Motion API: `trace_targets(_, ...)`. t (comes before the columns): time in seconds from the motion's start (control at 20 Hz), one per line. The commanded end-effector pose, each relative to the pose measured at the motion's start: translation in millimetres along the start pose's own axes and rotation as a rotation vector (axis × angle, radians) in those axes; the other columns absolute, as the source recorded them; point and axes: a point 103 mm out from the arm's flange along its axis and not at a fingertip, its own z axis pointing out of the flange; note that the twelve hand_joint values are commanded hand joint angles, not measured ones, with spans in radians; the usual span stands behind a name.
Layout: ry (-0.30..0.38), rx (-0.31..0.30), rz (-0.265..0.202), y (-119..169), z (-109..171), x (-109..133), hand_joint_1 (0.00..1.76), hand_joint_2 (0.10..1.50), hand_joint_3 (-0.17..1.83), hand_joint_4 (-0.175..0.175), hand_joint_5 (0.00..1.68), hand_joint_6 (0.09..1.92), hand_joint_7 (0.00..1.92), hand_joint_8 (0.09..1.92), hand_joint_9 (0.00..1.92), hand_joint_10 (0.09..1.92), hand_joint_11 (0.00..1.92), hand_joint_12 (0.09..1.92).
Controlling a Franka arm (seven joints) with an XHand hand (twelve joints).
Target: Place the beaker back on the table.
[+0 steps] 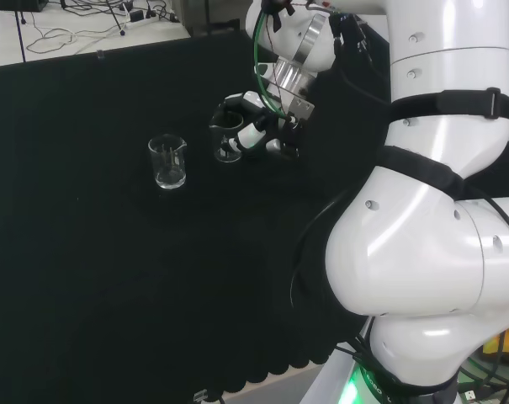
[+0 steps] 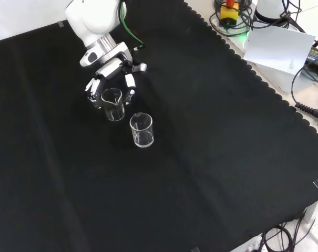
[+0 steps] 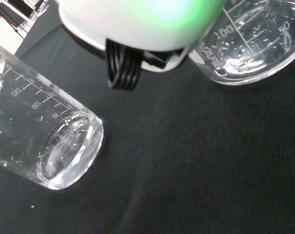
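Glass wall and markings sit close past my palm: the beaker [image 3: 49,146] is in my hand [image 2: 109,79].

Seen from the front, my fingers [image 2: 130,81] curl round the beaker [image 2: 113,104], which stands upright with its spout rim uppermost, directly below my palm and low over the worktop [image 2: 201,157]. A second beaker [image 2: 142,129] stands free, just beside it and nearer the front camera; in the head view it lies to the left [image 1: 167,162], apart from my hand [image 1: 254,126]. Setting down, I judge, turns on going straight down along the beaker's upright axis and keeping away from that neighbour. Whether its base already touches the cloth I cannot tell; clear glass on black hides the edge, though in the head view some of it shows below my fingers.
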Motion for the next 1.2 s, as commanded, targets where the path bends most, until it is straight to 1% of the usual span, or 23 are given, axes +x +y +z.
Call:
trace_targets(0.05, -0.012, 0.016, 0.013, 0.4, -4.2, 7.4, 1.04, 0.49, 0.72, -0.051, 0.37, 0.6, 0.21, 0.73, 0.36, 0.69, 0.07, 1.4)
trace_targets(0.1, -0.019, 0.017, 0.015, 0.6, -5.4, 9.4, 1.03, 0.49, 0.7, -0.055, 0.34, 0.5, 0.15, 0.72, 0.3, 0.71, 0.04, 1.4)
trace_targets(0.2, -0.029, 0.003, 0.018, -0.4, -9.4, 13.7, 1.0, 0.5, 0.68, -0.058, 0.34, 0.36, 0.11, 0.71, 0.24, 0.73, 0.01, 1.38)
trace_targets(0.35, -0.045, -0.024, 0.022, -3.3, -22.3, 21.4, 0.99, 0.5, 0.67, -0.059, 0.35, 0.28, 0.1, 0.71, 0.21, 0.74, 0.0, 1.36)
trace_targets(0.55, -0.075, -0.059, 0.021, -11.6, -46.6, 34.8, 0.99, 0.51, 0.66, -0.061, 0.35, 0.25, 0.11, 0.71, 0.22, 0.74, 0.0, 1.35)
trace_targets(0.75, -0.102, -0.092, 0.025, -26.5, -68.0, 48.3, 0.98, 0.51, 0.66, -0.063, 0.36, 0.25, 0.12, 0.72, 0.24, 0.75, 0.0, 1.35)
trace_targets(0.95, -0.119, -0.114, 0.033, -41.7, -81.2, 58.2, 0.98, 0.52, 0.65, -0.064, 0.36, 0.24, 0.14, 0.72, 0.26, 0.75, 0.0, 1.36)
trace_targets(1.2, -0.142, -0.143, 0.039, -61.1, -89.9, 71.7, 0.97, 0.52, 0.65, -0.065, 0.38, 0.24, 0.16, 0.73, 0.27, 0.75, 0.0, 1.37)
